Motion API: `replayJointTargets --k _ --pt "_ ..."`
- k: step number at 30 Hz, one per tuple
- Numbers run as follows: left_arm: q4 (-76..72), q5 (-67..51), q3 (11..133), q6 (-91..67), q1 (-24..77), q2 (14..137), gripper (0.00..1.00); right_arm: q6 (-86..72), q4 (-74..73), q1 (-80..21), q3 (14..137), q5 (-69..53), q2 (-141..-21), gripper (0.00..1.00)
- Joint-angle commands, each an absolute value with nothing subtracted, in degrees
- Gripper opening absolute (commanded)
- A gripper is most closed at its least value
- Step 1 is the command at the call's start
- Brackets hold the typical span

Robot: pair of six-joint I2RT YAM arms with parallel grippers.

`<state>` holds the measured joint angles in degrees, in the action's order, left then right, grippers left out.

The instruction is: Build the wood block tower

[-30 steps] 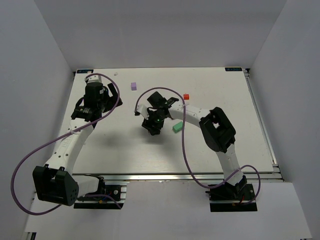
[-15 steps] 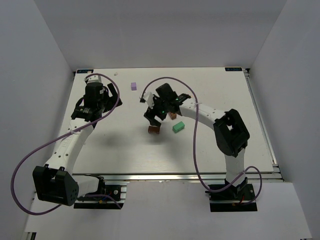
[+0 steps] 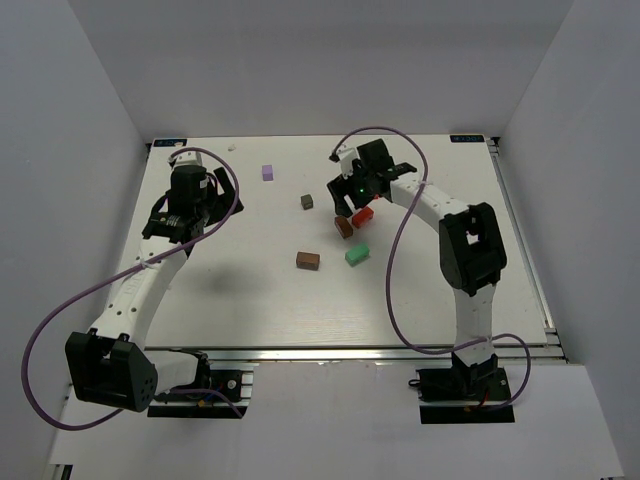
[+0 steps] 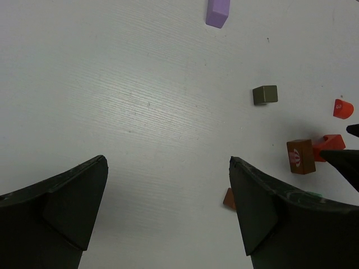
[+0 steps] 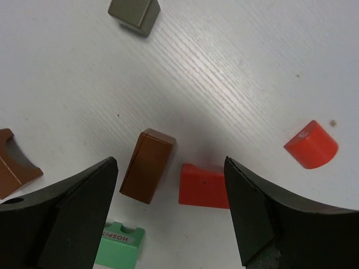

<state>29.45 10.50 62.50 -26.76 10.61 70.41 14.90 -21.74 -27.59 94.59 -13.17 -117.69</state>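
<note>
My right gripper (image 5: 170, 162) has its fingers spread wide, pinching nothing, with a brown block (image 5: 147, 166) and a red block (image 5: 205, 185) side by side in the gap low in the wrist view, green block (image 5: 118, 244) at the bottom edge. My left gripper (image 4: 167, 162) is spread too over bare table (image 4: 140, 101), lilac block (image 4: 217, 12) at the top edge. All the blocks lie loose, none stacked.

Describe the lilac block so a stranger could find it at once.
Look at the white table, toward its far edge, left of centre. The lilac block lies alone there, apart from the dark grey cube. It is the only lilac piece.
</note>
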Motion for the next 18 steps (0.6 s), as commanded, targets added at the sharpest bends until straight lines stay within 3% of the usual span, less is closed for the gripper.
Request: replayJointTargets --k 1,8,18 --pt "29.44 11.25 63.98 -26.10 10.63 69.96 0.98 13.36 -24.52 -28.74 97.47 -11.70 -119.70 0.81" --pt "29.53 11.16 63.98 -26.10 10.55 70.22 0.98 13.27 -26.28 -29.09 97.30 -9.49 -121.73 0.76" --pt "29.44 10.72 63.90 -26.37 10.55 70.22 0.98 15.21 -23.83 -30.76 93.17 -6.68 -120.06 0.78"
